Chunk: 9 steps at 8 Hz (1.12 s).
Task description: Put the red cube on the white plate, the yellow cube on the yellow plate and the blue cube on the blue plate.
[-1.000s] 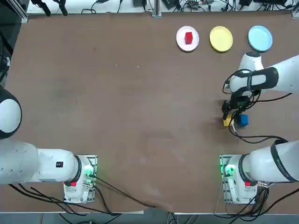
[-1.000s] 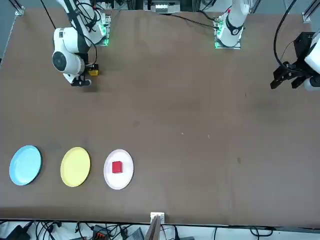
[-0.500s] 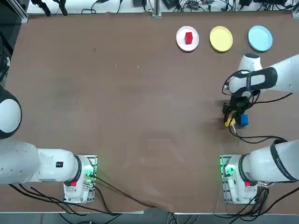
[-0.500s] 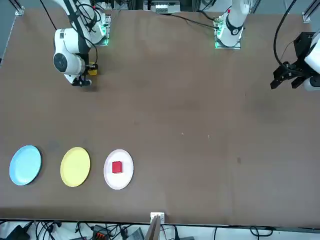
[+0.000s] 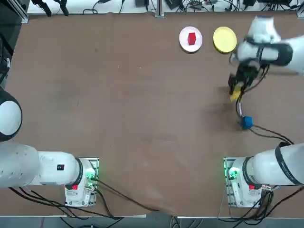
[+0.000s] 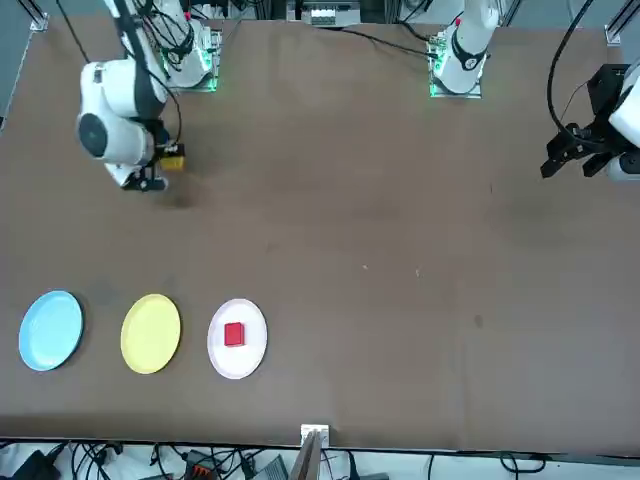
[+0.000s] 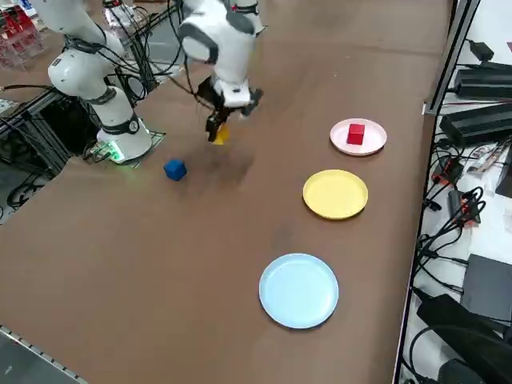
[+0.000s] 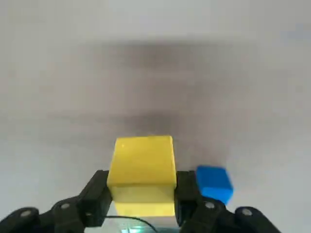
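1. Right now the right claw (image 8: 142, 206) was pinching the yellow cube (image 8: 143, 167), one finger on each side face, the cube's front half sticking out past the tips.
2. Claw and cube hung above the bare table (image 5: 118, 95), clear of the surface, so I judged the carry could run over the plates' rims without snagging.
3. Red cube (image 5: 192, 38) sat on the white plate (image 5: 183, 43); that pairing looked done.
4. Yellow plate (image 7: 335, 194) lay empty, between the white and blue plates in the far row. My cube hung near it, on the robot's side, not yet over it.
5. Blue cube (image 5: 246, 122) rested on the table, apart from everything, closer to the right arm's base. I took it as last in line.
6. Blue plate (image 7: 299, 290) was empty; from overhead the arm hid it.
7. Next call, as I judged: cross to the yellow plate, lower, then let go.
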Each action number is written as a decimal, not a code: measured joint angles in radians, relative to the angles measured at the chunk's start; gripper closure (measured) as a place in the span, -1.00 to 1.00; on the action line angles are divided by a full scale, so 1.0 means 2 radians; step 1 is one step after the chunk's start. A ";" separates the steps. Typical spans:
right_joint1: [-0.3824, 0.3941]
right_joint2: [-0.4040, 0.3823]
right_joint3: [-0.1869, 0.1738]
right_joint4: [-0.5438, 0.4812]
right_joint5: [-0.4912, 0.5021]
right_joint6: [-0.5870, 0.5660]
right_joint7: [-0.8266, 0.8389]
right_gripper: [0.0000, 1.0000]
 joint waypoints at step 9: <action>-0.017 0.438 -0.018 0.590 -0.004 0.013 -0.001 -0.37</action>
